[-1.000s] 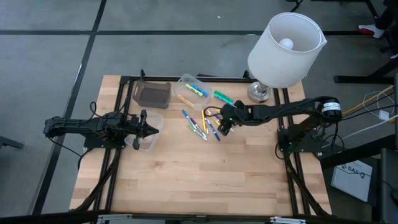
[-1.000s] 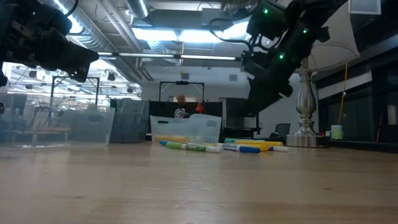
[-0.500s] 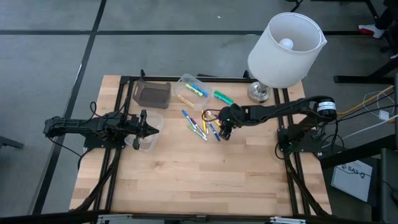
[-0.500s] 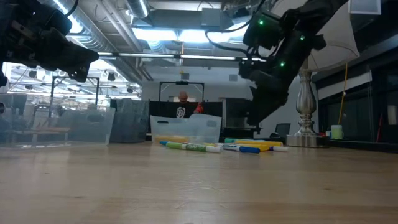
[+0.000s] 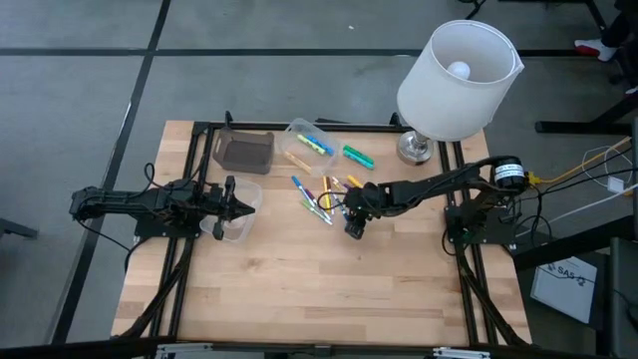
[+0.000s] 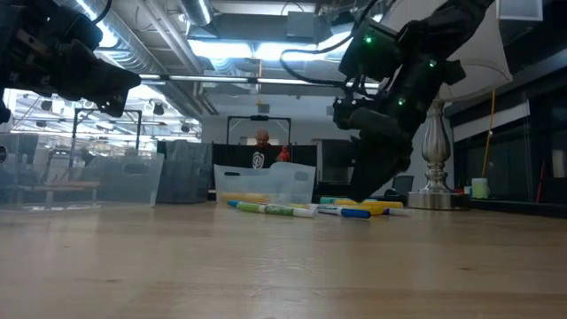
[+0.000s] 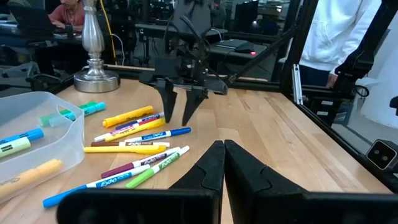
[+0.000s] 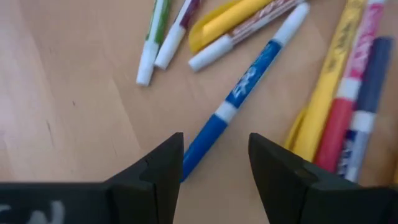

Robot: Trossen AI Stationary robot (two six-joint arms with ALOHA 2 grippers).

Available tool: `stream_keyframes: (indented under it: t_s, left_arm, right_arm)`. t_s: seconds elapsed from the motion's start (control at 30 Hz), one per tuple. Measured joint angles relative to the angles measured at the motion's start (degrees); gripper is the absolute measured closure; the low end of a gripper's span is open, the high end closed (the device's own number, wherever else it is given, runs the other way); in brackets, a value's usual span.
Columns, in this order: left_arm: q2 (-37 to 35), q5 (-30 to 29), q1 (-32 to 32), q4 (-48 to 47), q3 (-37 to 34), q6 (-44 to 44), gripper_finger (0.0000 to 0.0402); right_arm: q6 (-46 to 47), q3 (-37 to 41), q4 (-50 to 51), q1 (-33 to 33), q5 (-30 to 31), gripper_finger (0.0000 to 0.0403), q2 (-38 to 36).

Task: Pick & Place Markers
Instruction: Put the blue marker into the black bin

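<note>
1. Here the markers point(image 5: 324, 197) lie loose on the wooden table point(image 5: 299, 289) near its middle, just beside a clear tray point(image 5: 307, 143) that already holds a few more; a green one lies apart, nearer the lamp point(image 5: 449, 75).
2. We judge each marker light, stiff and smooth-barrelled, so it may roll or skid on the wood. A pinch across the mid-barrel looks safest.
3. Our right gripper point(image 8: 211, 165) is down low over the pile with its fingers point(image 8: 155, 174) parted, straddling the end of a blue marker point(image 8: 239, 90). It holds nothing, and we cannot tell whether the tips touch the table.
4. In the left wrist view the same gripper point(image 7: 180, 109) points down at the far right edge of the cluster, jaws apart.
5. Our left gripper point(image 5: 239, 206) waits clenched shut and empty over a clear plastic bin at the table's left side.
</note>
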State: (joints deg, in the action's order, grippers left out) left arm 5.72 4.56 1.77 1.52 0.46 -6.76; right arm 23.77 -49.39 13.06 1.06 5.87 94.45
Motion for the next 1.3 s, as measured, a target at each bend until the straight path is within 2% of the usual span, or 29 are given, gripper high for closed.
stream_keyframes:
  t_s: [0.4, 0.5, 0.77, 0.9, 1.1, 1.3]
  left_arm:
    - [0.0, 0.0, 0.0, 0.0, 0.0, 0.0, 0.0395]
    - [0.0, 0.0, 0.0, 0.0, 0.0, 0.0, 0.0395]
    - [0.0, 0.0, 0.0, 0.0, 0.0, 0.0, 0.0395]
    - [0.0, 0.0, 0.0, 0.0, 0.0, 0.0, 0.0395]
    - [0.0, 0.0, 0.0, 0.0, 0.0, 0.0, 0.0395]
    - [0.0, 0.0, 0.0, 0.0, 0.0, 0.0, 0.0395]
  right_arm:
    - [1.9, -0.2, -2.2, -2.0, 1.9, 0.0231, 6.1]
    - [2.6, -0.3, -1.8, -2.0, 2.7, 0.0261, 6.1]
    - [3.0, -0.1, -2.0, -1.9, 2.3, 0.0372, 6.0]
    - [4.3, -0.1, -2.7, -1.9, 2.1, 0.0373, 5.9]
    - [15.1, -0.6, -2.7, -1.9, 2.1, 0.0367, 5.8]
    - [22.4, -5.2, -2.7, -1.9, 0.8, 0.0372, 6.2]
